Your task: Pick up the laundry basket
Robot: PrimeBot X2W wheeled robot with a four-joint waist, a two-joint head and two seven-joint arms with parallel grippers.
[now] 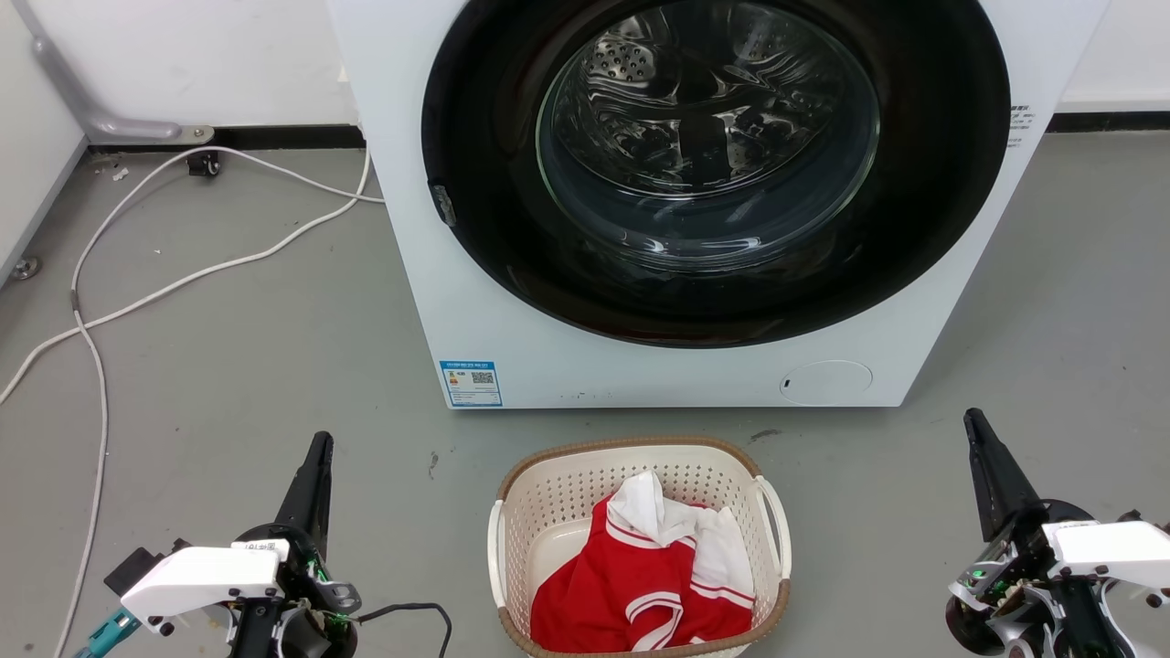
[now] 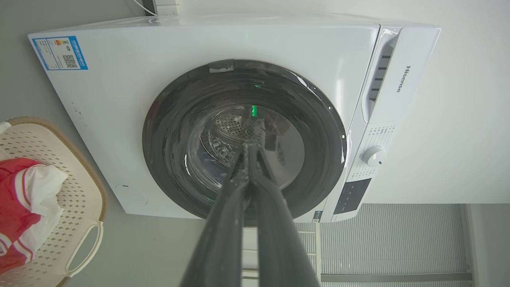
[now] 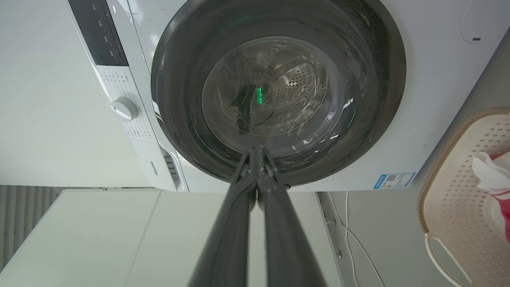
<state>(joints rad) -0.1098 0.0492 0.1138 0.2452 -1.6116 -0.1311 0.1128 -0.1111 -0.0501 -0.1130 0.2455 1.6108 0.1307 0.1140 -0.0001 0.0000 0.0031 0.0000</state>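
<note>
Head view: one laundry basket (image 1: 558, 498) stands on the floor just in front of the one washing machine (image 1: 475, 302), below its closed round door. In the basket is a red-and-white garment (image 1: 640, 585); whether it is one piece or more I cannot tell. The basket has two white handles, one on each side. Two tools show: the left tool (image 1: 320, 448) and the right tool (image 1: 974, 425), each well apart from the basket and flanking it, each with its fingers pressed together and holding nothing. White cables (image 1: 183, 279) trail across the floor left of the machine.

Left wrist view: the left tool (image 2: 249, 148) is narrow, its tips touching, aimed at the machine's door and not at the basket (image 2: 67, 207) off to the side. One handle (image 2: 85, 247) shows.

Right wrist view: the right tool (image 3: 259, 152) is likewise closed, pointing at the door. The basket (image 3: 458, 199) and one handle (image 3: 442, 255) sit at the edge.

Risks, as I judge them:
- Closed fingers could shove the basket against the machine rather than grip it.
- An uneven lift by the two handles could tilt it and spill the garment.
- Thin fingers could slip on smooth plastic.
</note>
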